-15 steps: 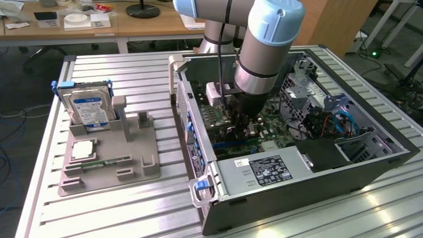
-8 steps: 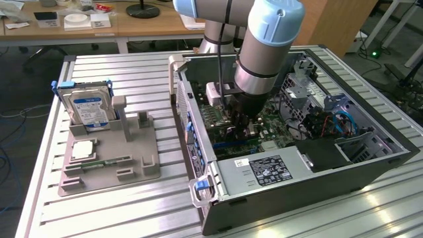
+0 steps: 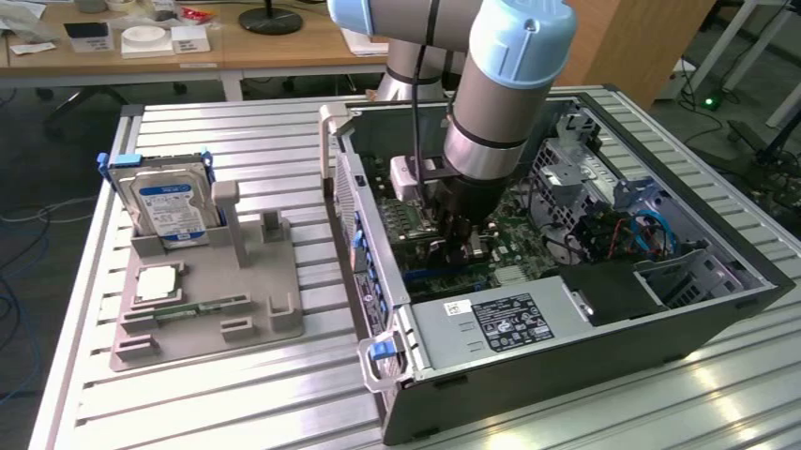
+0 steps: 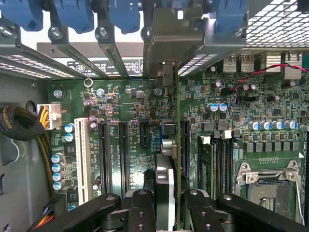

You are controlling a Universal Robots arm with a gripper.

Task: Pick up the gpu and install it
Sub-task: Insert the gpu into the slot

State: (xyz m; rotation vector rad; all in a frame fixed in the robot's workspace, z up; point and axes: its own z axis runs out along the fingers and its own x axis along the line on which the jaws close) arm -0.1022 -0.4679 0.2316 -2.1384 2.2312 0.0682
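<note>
My gripper (image 3: 451, 246) reaches down into the open computer case (image 3: 375, 309), over the green motherboard (image 3: 526, 234). In the wrist view the gripper (image 4: 171, 212) is shut on the gpu (image 4: 177, 145), which I see edge-on as a thin upright board between the black fingers (image 4: 140, 208). The card's silver metal bracket (image 4: 166, 43) stands against the rear wall of the case, among the blue slot latches (image 4: 125, 14). The card's lower edge runs along the motherboard (image 4: 130, 96) between two black expansion slots (image 4: 123, 154). Whether it is seated in a slot I cannot tell.
On the exterior view's left a grey fixture (image 3: 250, 300) holds a hard drive with a blue label (image 3: 169, 206), a square chip (image 3: 160, 281) and a narrow green memory stick (image 3: 201, 307). The power supply (image 3: 501, 323) fills the case's near corner. A cable bundle (image 4: 19, 125) and a processor socket (image 4: 265, 186) flank the slots.
</note>
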